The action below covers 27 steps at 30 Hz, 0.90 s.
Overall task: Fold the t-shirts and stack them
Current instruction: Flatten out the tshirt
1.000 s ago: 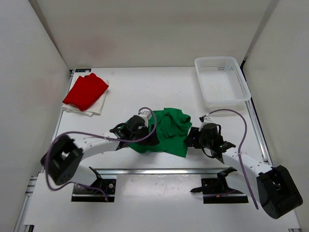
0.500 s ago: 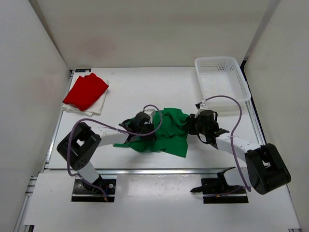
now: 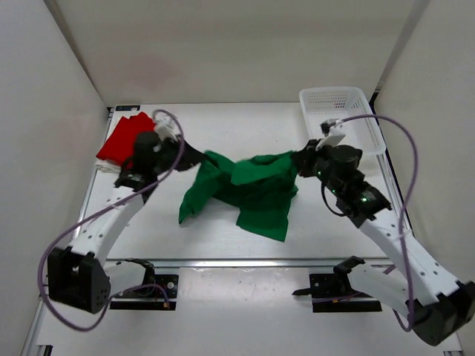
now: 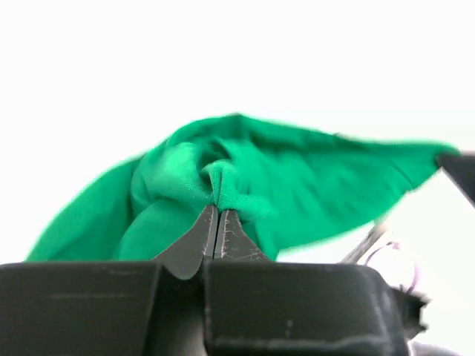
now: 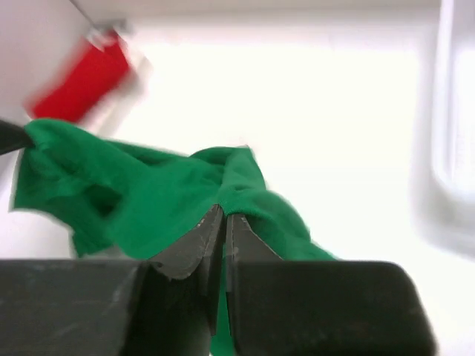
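Observation:
The green t-shirt (image 3: 252, 189) hangs stretched between my two grippers above the middle of the table, its lower part drooping toward the surface. My left gripper (image 3: 199, 157) is shut on its left end, and the left wrist view shows the cloth (image 4: 297, 178) bunched at the closed tips (image 4: 217, 211). My right gripper (image 3: 300, 165) is shut on the right end, with fabric (image 5: 148, 196) pinched at its tips (image 5: 225, 215). The red t-shirt (image 3: 119, 137) lies folded at the back left on a white t-shirt (image 3: 102, 166); my left arm partly covers both.
A white mesh basket (image 3: 326, 93) stands at the back right, close behind my right arm and blurred at the right edge of the right wrist view (image 5: 453, 148). White walls enclose the table on three sides. The arm bases sit at the near edge.
Both grippers have shut on the green t-shirt and risen, pulling apart. The left went toward the back left, the right straight toward the back, and the shirt is now lifted and stretched.

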Each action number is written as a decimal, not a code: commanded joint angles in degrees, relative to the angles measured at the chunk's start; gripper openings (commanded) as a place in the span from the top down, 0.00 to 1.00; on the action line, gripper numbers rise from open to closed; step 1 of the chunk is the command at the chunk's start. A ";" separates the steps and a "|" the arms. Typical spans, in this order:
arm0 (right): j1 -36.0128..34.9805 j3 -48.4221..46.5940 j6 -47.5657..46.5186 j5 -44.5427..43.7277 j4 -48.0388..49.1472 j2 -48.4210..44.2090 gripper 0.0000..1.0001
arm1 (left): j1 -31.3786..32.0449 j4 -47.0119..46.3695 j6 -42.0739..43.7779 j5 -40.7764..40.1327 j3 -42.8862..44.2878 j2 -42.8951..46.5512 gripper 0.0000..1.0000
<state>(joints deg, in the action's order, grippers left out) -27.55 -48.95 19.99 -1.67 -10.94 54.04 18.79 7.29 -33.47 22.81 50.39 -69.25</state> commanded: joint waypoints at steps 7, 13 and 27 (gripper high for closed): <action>-28.29 -30.66 -8.37 -27.14 -18.76 -1.23 1.00 | -14.47 8.18 -2.02 15.15 17.27 9.66 1.00; -48.29 -49.03 -23.14 -45.52 -15.00 5.10 1.00 | -18.70 12.04 -6.43 17.62 30.19 8.00 1.00; 21.23 -34.53 -1.96 34.01 3.91 37.04 1.00 | -20.02 2.65 -8.09 5.59 13.86 -7.10 1.00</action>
<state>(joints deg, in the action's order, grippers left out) -6.92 -80.82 16.23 18.59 -15.97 79.70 -2.55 13.47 -40.56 33.67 68.38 -69.21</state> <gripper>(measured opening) 0.017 0.023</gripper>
